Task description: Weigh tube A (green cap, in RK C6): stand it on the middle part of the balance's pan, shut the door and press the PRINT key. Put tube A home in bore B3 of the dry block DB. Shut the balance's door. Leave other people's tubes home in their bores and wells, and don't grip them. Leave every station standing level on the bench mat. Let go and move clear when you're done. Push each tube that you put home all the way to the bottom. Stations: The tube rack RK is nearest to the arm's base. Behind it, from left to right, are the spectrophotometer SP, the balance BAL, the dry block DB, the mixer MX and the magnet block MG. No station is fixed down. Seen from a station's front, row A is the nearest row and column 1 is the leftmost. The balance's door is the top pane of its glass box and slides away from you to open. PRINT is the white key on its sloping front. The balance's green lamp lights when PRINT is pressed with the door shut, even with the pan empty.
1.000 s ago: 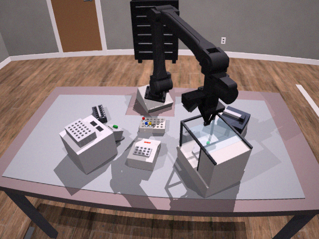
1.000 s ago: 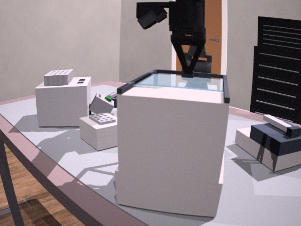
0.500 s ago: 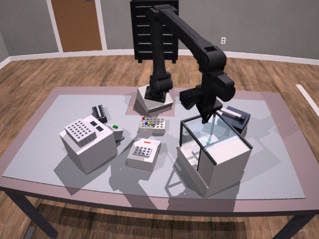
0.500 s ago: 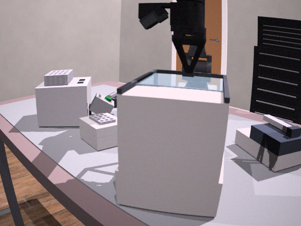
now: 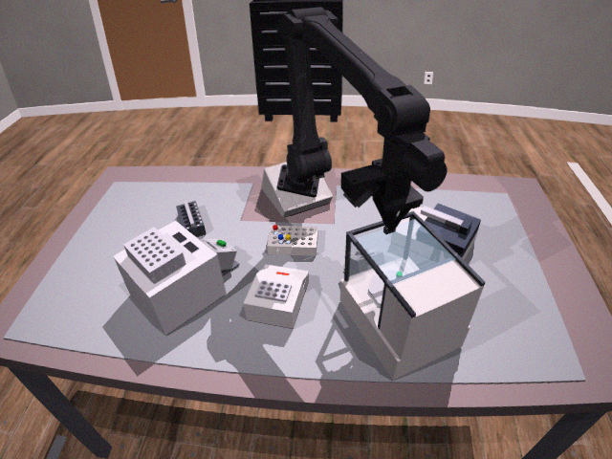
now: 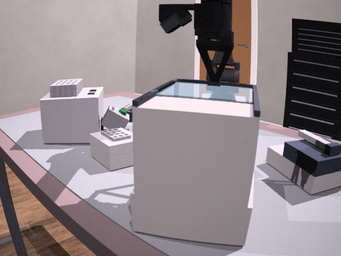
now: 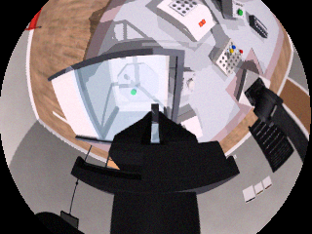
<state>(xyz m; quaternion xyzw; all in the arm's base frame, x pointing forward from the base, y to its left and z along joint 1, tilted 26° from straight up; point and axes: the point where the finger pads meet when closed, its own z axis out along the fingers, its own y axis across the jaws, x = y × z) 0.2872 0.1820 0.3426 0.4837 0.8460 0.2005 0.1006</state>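
Tube A's green cap [image 5: 398, 273] shows through the glass of the balance [image 5: 410, 301], standing inside over the pan; it also shows in the wrist view [image 7: 133, 92]. The glass door pane [image 6: 206, 92] lies over the top of the box. My gripper [image 5: 390, 228] points straight down at the pane's edge nearest the arm's base [image 6: 214, 82]. It is shut on a thin light tab at the door's edge [image 7: 155, 127]. The dry block [image 5: 273, 294] with a red mark and empty bores stands to the left of the balance in the top view.
The tube rack [image 5: 292, 239] holds several coloured-cap tubes near the arm's base. A large white box with a holed block [image 5: 167, 272], a small grey unit with a green knob [image 5: 221, 249] and a black block [image 5: 190, 217] stand at the left. The spectrophotometer [image 5: 452, 222] sits right behind the balance.
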